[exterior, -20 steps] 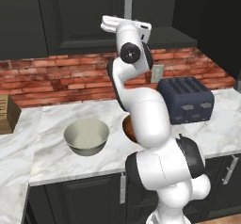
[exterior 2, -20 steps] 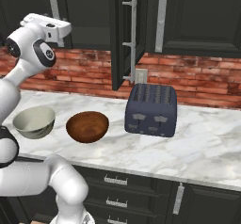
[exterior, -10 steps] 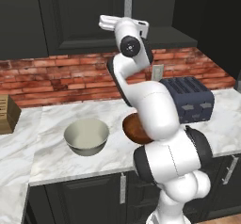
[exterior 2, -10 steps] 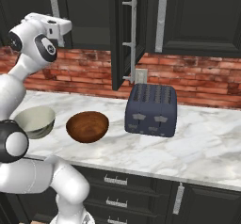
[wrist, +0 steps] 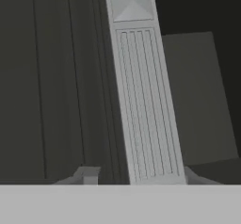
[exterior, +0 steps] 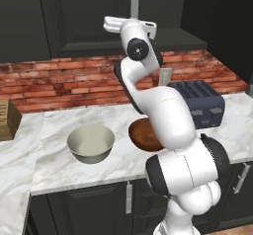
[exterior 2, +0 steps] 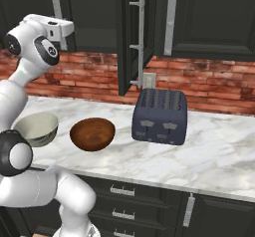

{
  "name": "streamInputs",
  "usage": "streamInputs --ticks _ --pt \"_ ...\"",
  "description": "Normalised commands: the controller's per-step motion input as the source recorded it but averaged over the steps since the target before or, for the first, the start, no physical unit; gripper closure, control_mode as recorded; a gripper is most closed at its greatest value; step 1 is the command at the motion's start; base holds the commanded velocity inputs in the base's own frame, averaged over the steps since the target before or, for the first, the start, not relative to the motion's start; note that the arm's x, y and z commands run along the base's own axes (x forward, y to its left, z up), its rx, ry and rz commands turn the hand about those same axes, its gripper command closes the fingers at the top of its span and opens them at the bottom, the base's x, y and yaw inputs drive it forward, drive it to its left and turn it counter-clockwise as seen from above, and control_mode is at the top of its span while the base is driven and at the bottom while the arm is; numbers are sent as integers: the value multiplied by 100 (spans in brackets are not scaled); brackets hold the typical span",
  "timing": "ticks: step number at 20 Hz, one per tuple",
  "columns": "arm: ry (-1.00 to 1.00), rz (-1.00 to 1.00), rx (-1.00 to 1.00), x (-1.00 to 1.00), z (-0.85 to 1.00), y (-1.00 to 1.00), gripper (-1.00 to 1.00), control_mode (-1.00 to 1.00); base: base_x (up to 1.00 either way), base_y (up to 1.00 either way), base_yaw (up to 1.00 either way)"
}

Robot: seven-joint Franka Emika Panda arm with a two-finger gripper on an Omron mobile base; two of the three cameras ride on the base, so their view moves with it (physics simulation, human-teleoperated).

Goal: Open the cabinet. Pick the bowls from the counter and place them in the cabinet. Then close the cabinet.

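Closing pincer [wrist: 134, 180] on left cabinet [exterior 2: 89, 12] handle [wrist: 141, 96]
Narrowed from wide open around the silver bar; firm clench not yet certain. Right door already ajar. Cream bowl [exterior: 91, 142] and wooden bowl [exterior 2: 92, 134] waiting on counter [exterior 2: 214, 151], left of toaster [exterior 2: 159, 116].

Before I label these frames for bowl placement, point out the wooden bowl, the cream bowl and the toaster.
wooden bowl [exterior 2: 92, 134], right base view, inner hollow.
cream bowl [exterior: 91, 142], left base view, inside.
toaster [exterior 2: 159, 116], right base view, front face.

A home kitchen — a white marble counter [exterior 2: 219, 151] runs under black cabinets [exterior 2: 209, 17], backed by a red brick wall [exterior 2: 214, 81]. A dark toaster [exterior 2: 159, 116] stands mid-frame — drawers [exterior 2: 124, 201] below.
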Motion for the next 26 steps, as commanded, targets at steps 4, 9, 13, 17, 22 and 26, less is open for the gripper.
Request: streamInputs --ticks 4,9,13,17,22,26 --pt "6 11 -1 -65 0 74 100 -100 0 0 0" --pt "9 7 -7 -74 0 100 100 -100 0 0 0" --pt "10 2 -11 -89 0 100 100 -100 0 0 0" --pt "7 0 -16 -94 0 100 100 -100 0 0 0" --pt "1 0 -18 -98 -12 100 100 -100 0 0 0" --pt "0 -6 -17 -44 -14 82 -100 -100 0 0 0"
